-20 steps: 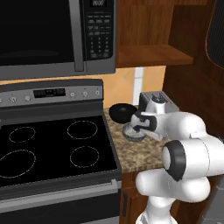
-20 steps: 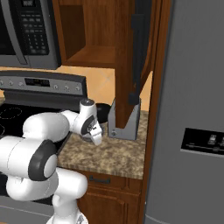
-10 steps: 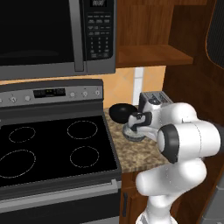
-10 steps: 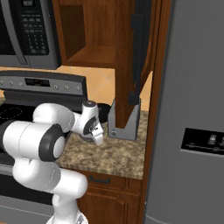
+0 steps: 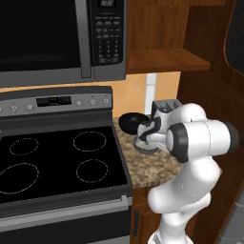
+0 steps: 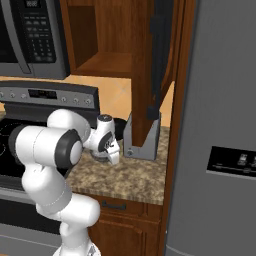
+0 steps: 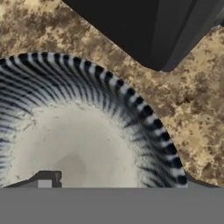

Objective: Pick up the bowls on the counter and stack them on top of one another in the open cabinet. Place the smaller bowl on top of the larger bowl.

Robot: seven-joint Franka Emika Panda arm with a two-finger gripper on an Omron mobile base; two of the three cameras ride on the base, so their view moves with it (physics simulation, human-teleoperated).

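The smaller bowl, grey-blue with a dark-striped rim and a whitish inside, sits on the counter. My gripper hangs low over it, open. One fingertip is inside the bowl, and the other is a dark edge outside the rim. The larger bowl, glossy black, stands just beyond it. From the base I see the gripper pointing down on the smaller bowl, with the black bowl behind. The cabinet stands open above.
A toaster stands at the back of the counter. The black stovetop lies to the left under a microwave. The open cabinet door hangs above the counter, and a grey fridge closes off the right.
The arm's elbow has swung up and back while the hand stayed low over the smaller bowl. Both bowls stand where they were.
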